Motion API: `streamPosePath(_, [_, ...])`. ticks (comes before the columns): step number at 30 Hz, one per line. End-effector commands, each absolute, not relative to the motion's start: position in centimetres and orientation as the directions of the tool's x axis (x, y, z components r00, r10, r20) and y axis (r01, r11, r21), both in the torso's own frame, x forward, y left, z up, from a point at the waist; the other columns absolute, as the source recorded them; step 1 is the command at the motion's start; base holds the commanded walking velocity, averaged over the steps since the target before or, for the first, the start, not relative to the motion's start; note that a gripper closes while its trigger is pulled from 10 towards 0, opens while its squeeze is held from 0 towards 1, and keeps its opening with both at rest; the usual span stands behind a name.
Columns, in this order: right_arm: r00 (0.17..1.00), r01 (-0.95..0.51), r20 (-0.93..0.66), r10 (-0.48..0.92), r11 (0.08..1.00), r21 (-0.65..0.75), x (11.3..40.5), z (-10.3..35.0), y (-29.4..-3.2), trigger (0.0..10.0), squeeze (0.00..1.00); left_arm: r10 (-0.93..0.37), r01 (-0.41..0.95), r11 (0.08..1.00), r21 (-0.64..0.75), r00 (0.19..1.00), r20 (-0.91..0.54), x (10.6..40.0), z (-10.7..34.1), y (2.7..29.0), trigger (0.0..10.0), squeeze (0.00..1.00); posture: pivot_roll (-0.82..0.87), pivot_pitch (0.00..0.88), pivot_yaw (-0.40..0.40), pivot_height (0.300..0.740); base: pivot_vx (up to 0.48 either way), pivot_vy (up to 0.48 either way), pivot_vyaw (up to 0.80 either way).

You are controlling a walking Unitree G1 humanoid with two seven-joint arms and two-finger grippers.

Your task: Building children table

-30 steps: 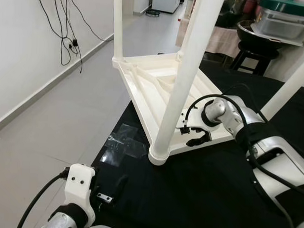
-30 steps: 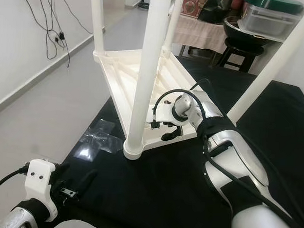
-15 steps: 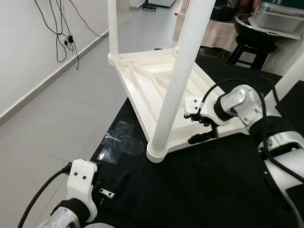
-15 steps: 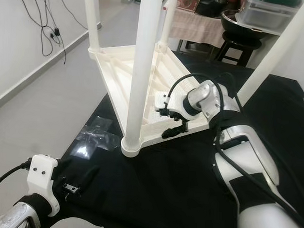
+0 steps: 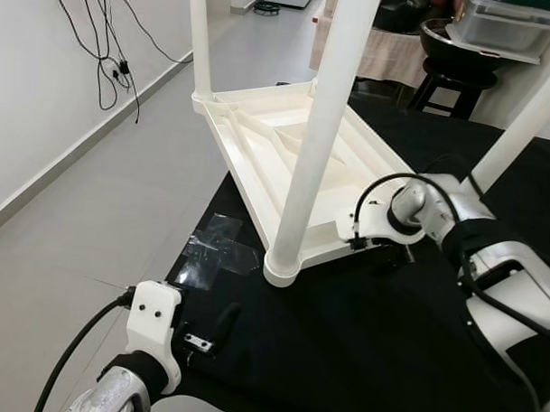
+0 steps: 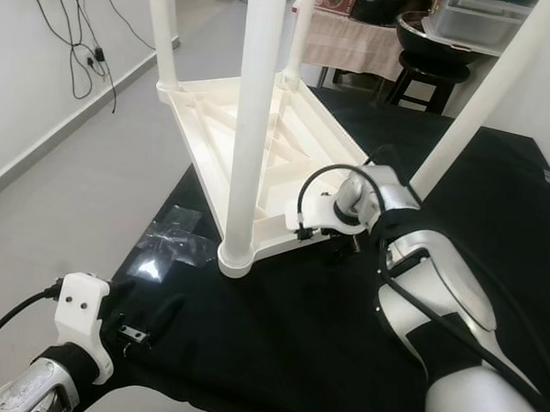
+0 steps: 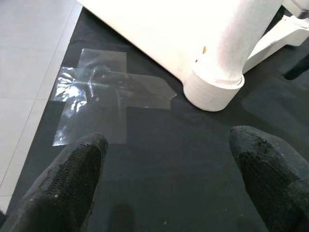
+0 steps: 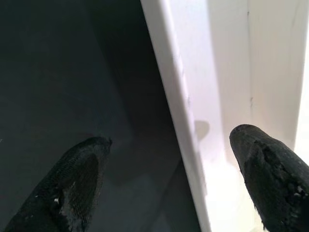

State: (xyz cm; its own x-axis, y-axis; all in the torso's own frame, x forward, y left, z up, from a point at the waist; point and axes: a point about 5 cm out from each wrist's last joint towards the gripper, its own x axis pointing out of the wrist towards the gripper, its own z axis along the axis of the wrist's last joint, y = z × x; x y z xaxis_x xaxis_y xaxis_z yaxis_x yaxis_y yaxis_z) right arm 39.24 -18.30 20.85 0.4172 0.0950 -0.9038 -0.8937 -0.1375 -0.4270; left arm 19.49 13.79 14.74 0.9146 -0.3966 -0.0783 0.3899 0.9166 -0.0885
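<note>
Fingers of my left gripper [image 7: 166, 188] spread wide, empty, low over the black cloth [image 5: 360, 345] beside crossed strips of clear tape. Farther out, my right gripper [image 8: 171, 188] straddles the near rim of the upturned white table [image 5: 295, 148], parted, one finger either side.

Black cloth and other things around

A black cloth [image 5: 360, 345] covers the worktable; crossed strips of clear tape rest at its edge. Cables [image 5: 104, 46] hang on the wall; a dark stool [image 5: 446, 81] stands behind.
</note>
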Motion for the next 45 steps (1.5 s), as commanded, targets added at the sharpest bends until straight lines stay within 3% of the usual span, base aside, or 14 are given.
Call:
streamPosePath(1, [0.412,-0.891,-0.908,0.073,-0.175,-0.419,39.1,19.4,-17.7,9.2,0.00,-0.403,0.396,0.915,-0.078,0.910,-0.097,19.3,14.6,13.8,10.0,0.00,0.03,0.130,-0.105,0.740,0.000,0.000,0.00])
streamPosePath(3, [0.412,-0.891,-0.908,0.073,-0.175,-0.419,39.1,19.4,-17.7,9.2,0.00,-0.403,0.396,0.915,-0.078,0.910,-0.097,19.3,14.6,13.8,10.0,0.00,0.03,0.130,-0.105,0.740,0.000,0.000,0.00])
streamPosePath(4, [0.407,-0.883,-0.910,0.075,-0.223,-0.413,39.0,18.4,-16.6,4.9,0.00,-0.403,0.397,0.915,-0.077,0.910,-0.095,19.3,14.7,13.7,10.0,0.00,0.03,0.133,-0.108,0.740,0.000,0.000,0.00])
streamPosePath(6, [0.407,-0.883,-0.910,0.075,-0.223,-0.413,39.0,18.4,-16.6,4.9,0.00,-0.403,0.397,0.915,-0.077,0.910,-0.095,19.3,14.7,13.7,10.0,0.00,0.03,0.133,-0.108,0.740,0.000,0.000,0.00])
streamPosePath(7, [0.386,-0.880,-0.919,0.075,-0.269,-0.391,38.7,17.1,-15.6,1.7,0.00,-0.403,0.397,0.915,-0.077,0.911,-0.092,19.4,14.7,13.7,10.0,0.00,0.03,0.137,-0.105,0.740,0.000,0.000,0.00])
streamPosePath(8, [0.386,-0.880,-0.919,0.075,-0.269,-0.391,38.7,17.1,-15.6,1.7,0.00,-0.403,0.397,0.915,-0.077,0.911,-0.092,19.4,14.7,13.7,10.0,0.00,0.03,0.137,-0.105,0.740,0.000,0.000,0.00])
streamPosePath(9, [0.366,-0.880,-0.928,0.072,-0.299,-0.370,38.4,16.2,-14.9,0.0,0.00,-0.404,0.398,0.914,-0.076,0.910,-0.091,19.4,14.8,13.6,10.0,0.00,0.03,0.138,-0.108,0.740,0.000,0.000,0.00])
streamPosePath(19, [0.366,-0.882,-0.930,0.004,-0.317,-0.349,38.4,16.1,-15.5,0.0,0.00,-0.398,0.393,0.917,-0.074,0.913,-0.084,19.5,14.8,13.6,10.0,0.00,0.03,0.130,-0.116,0.740,0.000,0.000,0.00])
streamPosePath(30, [0.208,-0.957,-0.976,0.058,-0.193,-0.216,36.7,16.2,-19.5,0.0,0.00,-0.409,0.405,0.912,-0.067,0.910,-0.071,20.1,14.9,13.5,10.0,0.00,0.00,0.103,-0.106,0.740,0.000,0.000,0.00])
streamPosePath(32, [0.166,-0.978,-0.983,0.082,-0.115,-0.175,34.7,16.1,-22.4,0.0,0.00,-0.418,0.414,0.908,-0.064,0.906,-0.063,20.4,15.0,13.4,10.0,0.00,-0.01,0.092,-0.104,0.740,0.000,0.000,0.00])
streamPosePath(37, [0.127,-0.990,-0.987,0.097,-0.048,-0.132,32.1,15.9,-24.4,0.0,0.00,-0.425,0.422,0.905,-0.061,0.903,-0.058,20.7,15.1,13.3,10.0,0.00,-0.01,0.082,-0.098,0.740,0.000,0.000,0.00])
streamPosePath(38, [0.127,-0.990,-0.987,0.097,-0.048,-0.132,32.1,15.9,-24.4,0.0,0.00,-0.425,0.422,0.905,-0.061,0.903,-0.058,20.7,15.1,13.3,10.0,0.00,-0.01,0.082,-0.098,0.740,0.000,0.000,0.00])
streamPosePath(40, [0.068,-0.998,-0.990,0.128,0.007,-0.067,28.3,15.5,-25.4,0.0,0.00,-0.439,0.436,0.898,-0.057,0.897,-0.054,20.9,15.1,13.3,10.0,0.00,-0.02,0.072,-0.092,0.740,0.000,0.000,0.00])
streamPosePath(45, [0.037,-0.999,-0.988,0.151,0.037,-0.032,26.1,15.6,-25.5,0.0,0.00,-0.448,0.446,0.894,-0.052,0.892,-0.051,21.1,15.2,13.2,10.0,0.00,-0.02,0.067,-0.087,0.740,0.000,0.000,0.00])
